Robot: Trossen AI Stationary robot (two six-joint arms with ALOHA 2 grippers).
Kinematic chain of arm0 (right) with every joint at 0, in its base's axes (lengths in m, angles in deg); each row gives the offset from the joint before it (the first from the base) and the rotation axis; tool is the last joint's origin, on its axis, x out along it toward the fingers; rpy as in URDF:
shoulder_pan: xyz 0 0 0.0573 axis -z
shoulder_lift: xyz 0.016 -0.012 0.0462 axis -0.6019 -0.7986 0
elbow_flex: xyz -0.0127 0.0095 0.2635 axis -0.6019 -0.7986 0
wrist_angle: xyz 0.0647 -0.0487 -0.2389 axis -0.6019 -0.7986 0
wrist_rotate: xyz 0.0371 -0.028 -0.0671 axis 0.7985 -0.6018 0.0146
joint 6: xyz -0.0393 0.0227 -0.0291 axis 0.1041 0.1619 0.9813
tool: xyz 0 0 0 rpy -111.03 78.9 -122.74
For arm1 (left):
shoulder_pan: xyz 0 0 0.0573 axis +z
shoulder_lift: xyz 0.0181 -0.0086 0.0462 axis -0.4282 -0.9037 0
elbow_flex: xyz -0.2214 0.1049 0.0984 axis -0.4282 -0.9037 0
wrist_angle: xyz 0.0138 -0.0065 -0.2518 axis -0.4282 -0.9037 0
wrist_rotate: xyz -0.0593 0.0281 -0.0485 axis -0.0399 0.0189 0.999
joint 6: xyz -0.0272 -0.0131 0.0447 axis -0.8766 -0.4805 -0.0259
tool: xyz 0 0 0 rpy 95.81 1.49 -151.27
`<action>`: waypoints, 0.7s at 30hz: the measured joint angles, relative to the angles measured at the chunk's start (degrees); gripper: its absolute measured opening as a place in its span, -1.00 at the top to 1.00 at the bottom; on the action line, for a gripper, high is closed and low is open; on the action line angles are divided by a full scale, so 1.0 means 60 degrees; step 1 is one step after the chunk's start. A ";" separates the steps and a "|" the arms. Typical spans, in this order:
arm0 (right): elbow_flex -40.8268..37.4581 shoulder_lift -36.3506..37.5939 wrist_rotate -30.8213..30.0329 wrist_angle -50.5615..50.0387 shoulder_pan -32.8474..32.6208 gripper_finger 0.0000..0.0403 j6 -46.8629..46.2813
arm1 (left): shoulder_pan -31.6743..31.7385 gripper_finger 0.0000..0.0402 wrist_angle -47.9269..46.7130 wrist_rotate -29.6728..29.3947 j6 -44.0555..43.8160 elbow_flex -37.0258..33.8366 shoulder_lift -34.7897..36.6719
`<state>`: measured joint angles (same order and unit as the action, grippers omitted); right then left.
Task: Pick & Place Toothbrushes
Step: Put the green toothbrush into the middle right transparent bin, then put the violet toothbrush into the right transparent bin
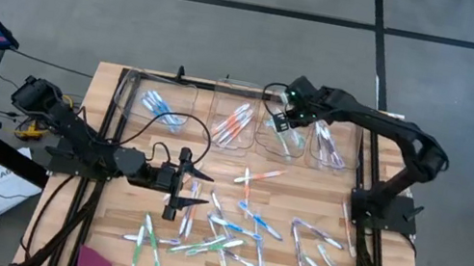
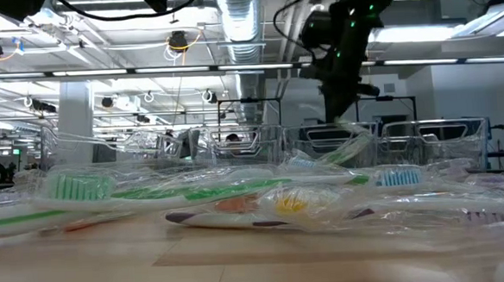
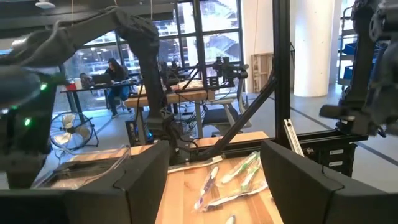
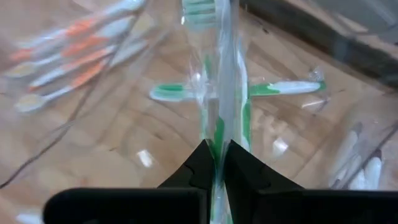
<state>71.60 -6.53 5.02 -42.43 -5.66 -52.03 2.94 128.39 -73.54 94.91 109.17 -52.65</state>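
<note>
Four clear bins stand in a row at the table's far side; they hold blue, orange, green and purple toothbrushes. Many more wrapped toothbrushes lie loose on the wooden table's near half. My right gripper hangs over the green bin, pointing steeply down, shut on a green toothbrush in a clear wrapper. Another green toothbrush lies flat on the bin floor below it. My left gripper waits open and level over the table's left middle, holding nothing. My right gripper pinches the green toothbrush's handle between its two fingertips, wrapper included. The fingers come from above, slanting down. The brush runs on beyond them in their own line, its bristle head lowest, inside the green bin. Whether the head touches the bin floor I cannot tell.
The bins' thin clear walls stand close on both sides of my right gripper. A black cable loops across the blue bin. A pink thing lies at the table's near left corner. A strip of bare wood lies between bins and loose brushes.
</note>
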 joint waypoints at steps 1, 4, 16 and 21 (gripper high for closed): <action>0.0000 -0.0161 0.0000 0.0023 0.0066 0.86 -0.0026 | 0.0000 -0.24 -0.0002 0.0000 0.0000 0.0000 0.0000; -0.0006 -0.0449 -0.0004 0.0128 0.0196 0.78 -0.0030 | 0.0000 -0.24 0.0000 0.0001 0.0006 0.0000 0.0000; -0.0004 0.0404 -0.0565 0.0531 -0.0115 0.73 -0.0113 | 0.0000 -0.24 0.0000 0.0018 0.0007 0.0000 0.0000; -0.0004 0.1723 -0.0579 0.0619 -0.0762 0.73 0.0258 | -0.0092 -0.24 -0.0019 -0.0007 0.0007 0.0000 0.0147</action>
<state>71.58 3.80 1.55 -38.71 -10.23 -50.48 2.38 128.27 -73.58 94.95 109.17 -51.77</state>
